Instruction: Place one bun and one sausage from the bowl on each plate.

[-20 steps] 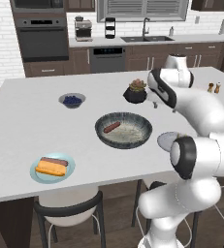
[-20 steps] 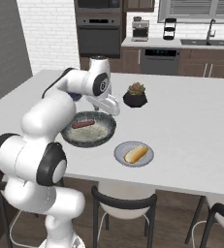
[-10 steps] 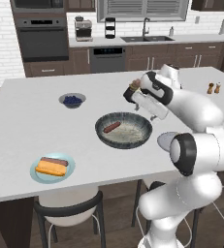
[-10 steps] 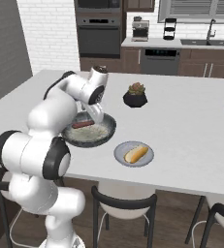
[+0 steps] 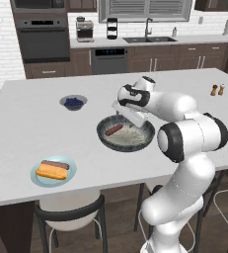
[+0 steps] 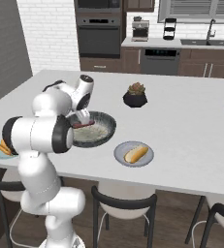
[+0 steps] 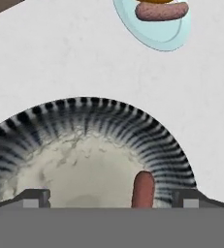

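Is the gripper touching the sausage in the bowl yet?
Apart. In the hand view the sausage lies on the floor of the bowl between the open fingertips, with bare bowl floor on either side of it.

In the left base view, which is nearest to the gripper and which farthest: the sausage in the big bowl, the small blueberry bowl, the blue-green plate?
1. Sausage, in the big bowl, just below the open gripper.
2. Blueberry bowl, off to the left.
3. Blue-green plate, near the front counter edge.
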